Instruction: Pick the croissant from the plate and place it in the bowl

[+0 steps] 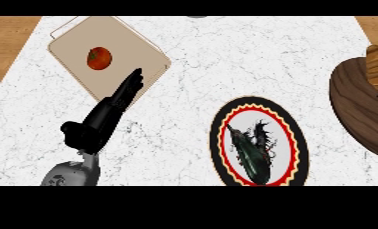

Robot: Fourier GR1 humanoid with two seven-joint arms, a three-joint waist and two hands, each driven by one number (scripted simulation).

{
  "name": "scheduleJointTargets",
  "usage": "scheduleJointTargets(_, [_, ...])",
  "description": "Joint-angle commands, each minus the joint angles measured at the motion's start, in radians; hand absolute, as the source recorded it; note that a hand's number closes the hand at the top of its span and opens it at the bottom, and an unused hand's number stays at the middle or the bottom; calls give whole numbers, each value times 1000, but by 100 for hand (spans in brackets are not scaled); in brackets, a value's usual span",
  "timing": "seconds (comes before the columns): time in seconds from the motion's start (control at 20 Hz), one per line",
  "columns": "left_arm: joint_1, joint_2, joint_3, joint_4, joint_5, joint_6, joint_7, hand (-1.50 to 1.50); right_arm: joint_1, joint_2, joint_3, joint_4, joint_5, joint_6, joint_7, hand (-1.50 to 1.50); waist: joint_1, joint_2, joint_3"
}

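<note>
You see 1 dark, elongated item point(251, 154) lying on a round plate point(218, 138) with a black, red and cream rim, near the surface's front edge, right of centre; it is nearly black, so you cannot confirm it is the croissant. A dark wooden bowl point(354, 104) sits at the surface's point(236, 58) right edge, apart from the plate. Toward the back left corner, a tan cutting board point(118, 40) carries 1 red tomato point(99, 58). Your left hand point(103, 118) hovers over the front left area, fingers straight and together, holding nothing, tips at the board's near edge.
</note>
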Motion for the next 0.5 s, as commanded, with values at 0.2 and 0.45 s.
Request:
scheduleJointTargets(0.2, [5,-2,-7,-25,10,-15,20,0,-119,-47,-32,371,-119,228,-39,-150,18,3,2])
scheduleJointTargets(0.45, [-20,-29,-5,36,-3,-5,-8,0,-244,-102,-48,593,-144,195,-276,-150,5,2,1])
